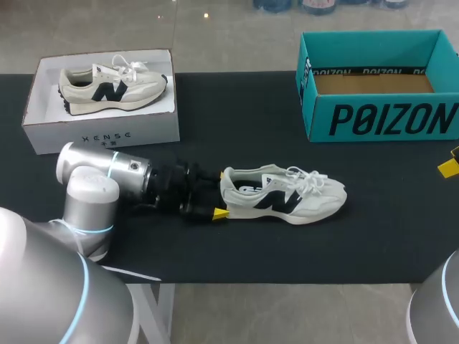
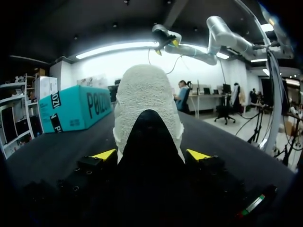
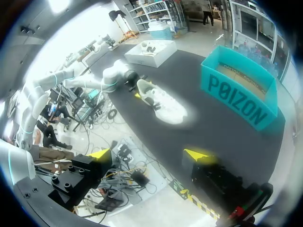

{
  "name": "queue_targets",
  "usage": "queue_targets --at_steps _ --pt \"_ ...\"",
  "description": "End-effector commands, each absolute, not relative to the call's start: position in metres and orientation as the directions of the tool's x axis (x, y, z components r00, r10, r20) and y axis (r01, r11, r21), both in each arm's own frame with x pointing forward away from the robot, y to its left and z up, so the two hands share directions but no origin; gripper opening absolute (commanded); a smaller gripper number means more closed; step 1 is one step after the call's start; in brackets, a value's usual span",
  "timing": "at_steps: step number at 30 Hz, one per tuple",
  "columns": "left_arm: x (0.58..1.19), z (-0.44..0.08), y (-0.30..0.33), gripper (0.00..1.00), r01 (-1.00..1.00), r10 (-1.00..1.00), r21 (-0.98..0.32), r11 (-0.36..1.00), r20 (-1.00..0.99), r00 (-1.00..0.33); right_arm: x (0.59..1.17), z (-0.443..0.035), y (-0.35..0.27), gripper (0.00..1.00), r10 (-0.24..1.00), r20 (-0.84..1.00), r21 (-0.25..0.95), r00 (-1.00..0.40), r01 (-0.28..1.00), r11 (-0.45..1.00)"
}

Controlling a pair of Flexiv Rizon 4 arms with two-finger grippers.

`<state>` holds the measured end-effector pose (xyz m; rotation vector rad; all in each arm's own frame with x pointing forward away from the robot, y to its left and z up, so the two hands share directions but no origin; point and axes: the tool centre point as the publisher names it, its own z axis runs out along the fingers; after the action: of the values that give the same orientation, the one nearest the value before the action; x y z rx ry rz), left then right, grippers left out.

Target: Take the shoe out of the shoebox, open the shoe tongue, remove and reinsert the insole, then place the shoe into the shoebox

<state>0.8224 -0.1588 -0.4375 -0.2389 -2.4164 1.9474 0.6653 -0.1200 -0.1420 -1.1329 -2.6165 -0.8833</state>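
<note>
A cream sneaker with a black logo (image 1: 283, 197) lies on its sole in the middle of the black table, toe to the right, laces loose. My left gripper (image 1: 219, 193) is at its heel. In the left wrist view the dark heel (image 2: 147, 104) stands between the two yellow tips, which flank it closely with the left gripper (image 2: 151, 154) open. The open teal shoebox (image 1: 380, 86) stands at the back right, with no shoe in it. My right gripper (image 3: 149, 154) hangs open, high off the table's right side, with the sneaker (image 3: 163, 101) far ahead of it. One of its yellow fingertips (image 1: 448, 168) shows at the head view's right edge.
A white box (image 1: 100, 107) holding a second matching sneaker sits at the back left. Bare black tabletop (image 1: 301, 251) lies in front of the sneaker and between the two boxes.
</note>
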Motion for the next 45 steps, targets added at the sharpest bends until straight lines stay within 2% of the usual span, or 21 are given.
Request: queue_targets --at_steps 1,24,28,32,38,45 --pt "0.829 -0.447 -0.162 0.00 0.107 0.159 -0.975 0.195 -0.076 -0.984 0.667 -0.143 -0.120 1.00 0.615 0.361 0.454 -0.701 0.708 0.541" --pt "0.829 -0.447 -0.162 0.00 0.107 0.159 -0.975 0.195 -0.076 -0.984 0.667 -0.143 -0.120 1.00 0.615 0.361 0.454 -0.701 0.708 0.541" --pt "0.829 -0.447 -0.162 0.00 0.107 0.159 -0.975 0.195 -0.076 -0.984 0.667 -0.122 -0.082 1.00 0.662 0.260 0.381 -0.703 0.705 0.598" --pt "0.829 -0.447 -0.162 0.00 0.107 0.159 -0.975 0.195 -0.076 -0.984 0.668 -0.120 -0.048 1.00 0.723 0.202 0.318 -0.661 0.742 0.590" --pt "0.829 -0.447 -0.162 0.00 0.107 0.159 -0.975 0.195 -0.076 -0.984 0.683 -0.140 0.004 1.00 0.825 0.133 0.200 -0.549 0.830 0.520" --pt "0.829 -0.447 -0.162 0.00 0.107 0.159 -0.975 0.195 -0.076 -0.984 0.707 -0.168 0.072 1.00 0.886 0.036 0.122 -0.462 0.882 0.455"
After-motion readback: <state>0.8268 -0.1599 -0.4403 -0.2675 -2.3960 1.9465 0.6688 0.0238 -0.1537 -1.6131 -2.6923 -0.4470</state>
